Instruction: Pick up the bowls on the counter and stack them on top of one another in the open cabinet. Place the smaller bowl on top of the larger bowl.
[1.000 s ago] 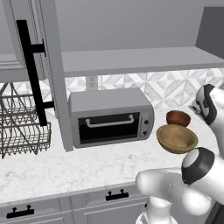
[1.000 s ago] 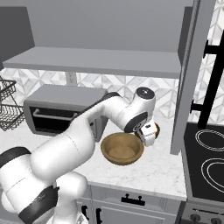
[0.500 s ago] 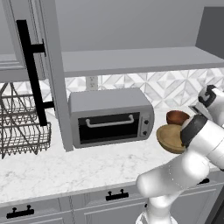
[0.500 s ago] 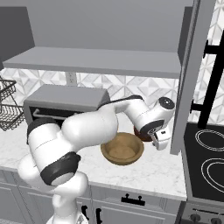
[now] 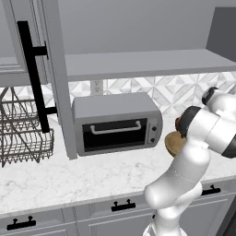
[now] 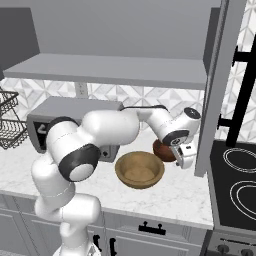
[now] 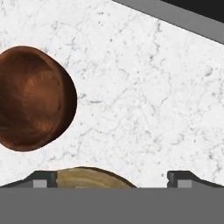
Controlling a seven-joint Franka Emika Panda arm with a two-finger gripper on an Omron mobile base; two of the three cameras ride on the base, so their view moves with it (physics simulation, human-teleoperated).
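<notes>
Our gripper (image 6: 182, 156) hangs just above the counter (image 7: 153, 96), fingers spread apart and holding nothing; we judge it is poised to come down on a bowl. Going left to right in the right base view, we see the toaster oven (image 6: 75, 117), then the larger bowl (image 6: 139, 170), wide, shallow and tan, then the smaller bowl (image 6: 163, 150), dark reddish-brown, just behind it. Above, the open cabinet (image 6: 115, 70) shelf waits bare.
</notes>
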